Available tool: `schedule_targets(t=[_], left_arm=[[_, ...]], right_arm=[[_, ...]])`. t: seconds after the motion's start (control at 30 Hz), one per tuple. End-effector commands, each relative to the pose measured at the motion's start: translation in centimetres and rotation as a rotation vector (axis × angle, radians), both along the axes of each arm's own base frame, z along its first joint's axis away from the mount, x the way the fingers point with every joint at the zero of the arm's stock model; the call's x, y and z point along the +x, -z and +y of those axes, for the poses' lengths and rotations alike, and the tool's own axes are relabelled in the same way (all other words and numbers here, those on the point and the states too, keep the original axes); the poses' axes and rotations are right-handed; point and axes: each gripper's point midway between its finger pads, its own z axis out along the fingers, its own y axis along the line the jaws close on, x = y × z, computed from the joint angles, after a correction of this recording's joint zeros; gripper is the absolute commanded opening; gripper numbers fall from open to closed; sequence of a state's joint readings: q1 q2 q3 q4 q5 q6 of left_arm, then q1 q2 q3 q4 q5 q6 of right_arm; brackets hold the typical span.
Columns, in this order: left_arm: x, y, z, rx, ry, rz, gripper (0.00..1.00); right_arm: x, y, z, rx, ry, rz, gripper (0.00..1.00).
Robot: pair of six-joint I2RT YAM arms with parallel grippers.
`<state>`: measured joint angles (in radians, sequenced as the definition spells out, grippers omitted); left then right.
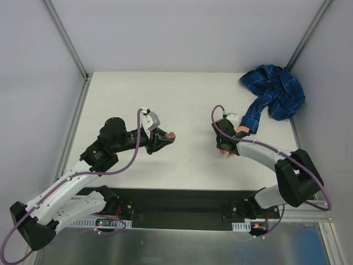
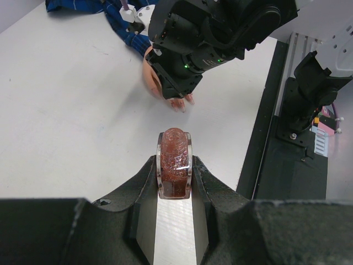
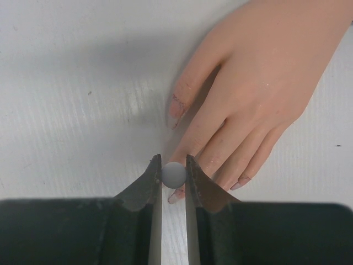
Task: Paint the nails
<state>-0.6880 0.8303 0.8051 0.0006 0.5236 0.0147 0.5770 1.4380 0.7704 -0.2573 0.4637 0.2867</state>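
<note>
A flesh-coloured fake hand (image 3: 265, 72) lies palm down on the white table, and its blue plaid sleeve (image 1: 274, 91) trails to the back right. My right gripper (image 3: 173, 165) is shut on a small round grey-white cap (image 3: 174, 174), seen end on, right above the index fingertip nail (image 3: 176, 194). That nail and the thumb nail (image 3: 176, 109) show reddish smears. Anything under the cap is hidden. My left gripper (image 2: 174, 165) is shut on a tiny reddish glass bottle (image 2: 174, 163), held above the table left of the hand (image 1: 243, 131).
The sleeve is bunched in the back right corner by the grey walls. A black base strip (image 1: 182, 201) runs along the near edge between the arm mounts. In the left wrist view my right gripper (image 2: 182, 88) covers most of the hand.
</note>
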Motion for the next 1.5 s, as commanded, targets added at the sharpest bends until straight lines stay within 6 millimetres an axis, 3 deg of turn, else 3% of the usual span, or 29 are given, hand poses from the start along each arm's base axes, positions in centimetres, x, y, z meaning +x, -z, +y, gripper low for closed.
schedule_targets(t=[0.0, 0.4, 1.07, 1.47], left_arm=[[-0.6, -1.8, -0.5, -0.04, 0.038, -0.025, 0.0], [-0.7, -1.7, -0.5, -0.04, 0.04, -0.025, 0.0], [-0.8, -2.0, -0.4, -0.045, 0.043, -0.031, 0.0], [-0.8, -1.9, -0.5, -0.042, 0.044, -0.027, 0.0]], right_arm=[[1.7, -1.9, 0.5, 0.021, 0.0, -0.071, 0.01], [1.6, -2.3, 0.6, 0.038, -0.013, -0.086, 0.01], [-0.3, -0.3, 1.2, 0.082, -0.006, 0.002, 0.01], [-0.3, -0.5, 1.1, 0.08, 0.012, 0.001, 0.01]])
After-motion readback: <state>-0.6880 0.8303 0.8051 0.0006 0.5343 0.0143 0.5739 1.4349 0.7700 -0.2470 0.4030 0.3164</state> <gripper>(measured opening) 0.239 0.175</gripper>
